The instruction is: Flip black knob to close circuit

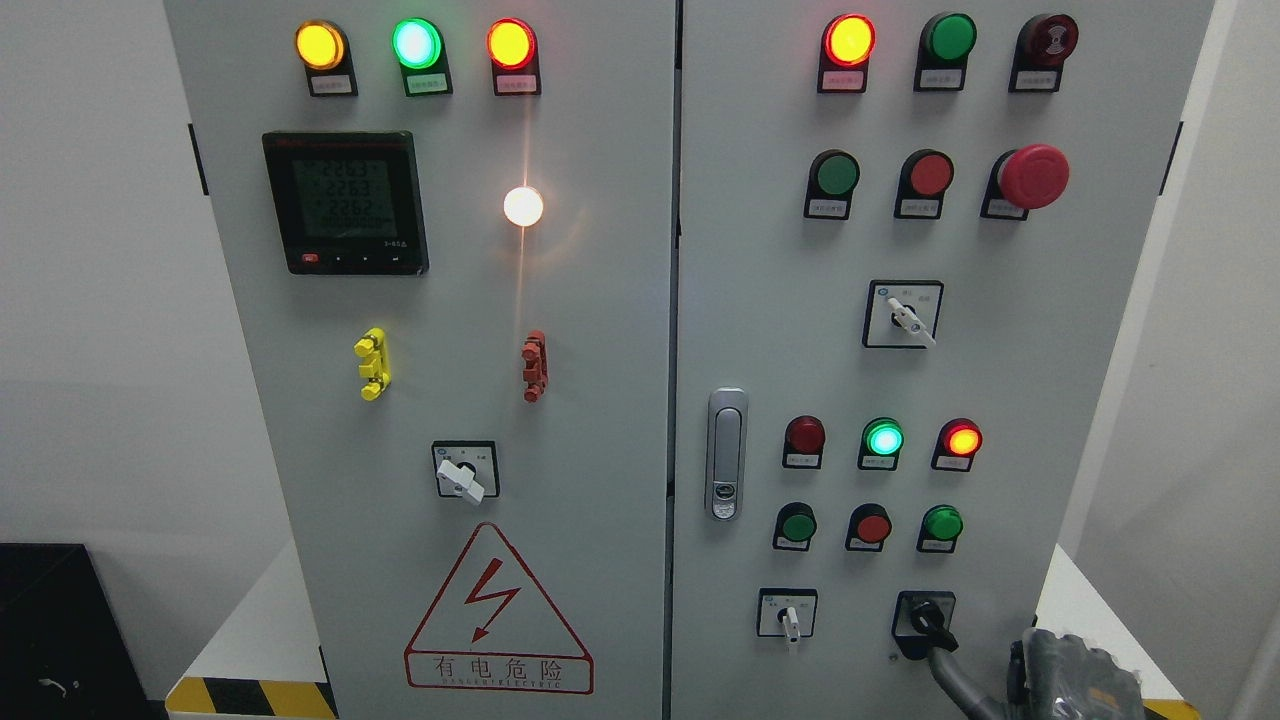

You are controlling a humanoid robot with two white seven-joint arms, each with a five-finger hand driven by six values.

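- My right hand (1070, 675) enters at five o'clock; one finger (945, 665) is on the black knob (925, 620) low on the cabinet's right door (1080, 400). I can't tell its grip.
- I judge the flip not finished: the knob sits tilted.
- Left hand out of view.
- At the knob's nine o'clock is a white selector (789, 618); green button (941, 524) at twelve. Nothing blocks.

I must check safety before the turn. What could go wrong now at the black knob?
1. The right robot hand has only a finger on the black knob; it might slip off.
2. The white selector sits close on the left and could be bumped.
3. The cabinet's lamps are lit, so a wrong switch may matter.
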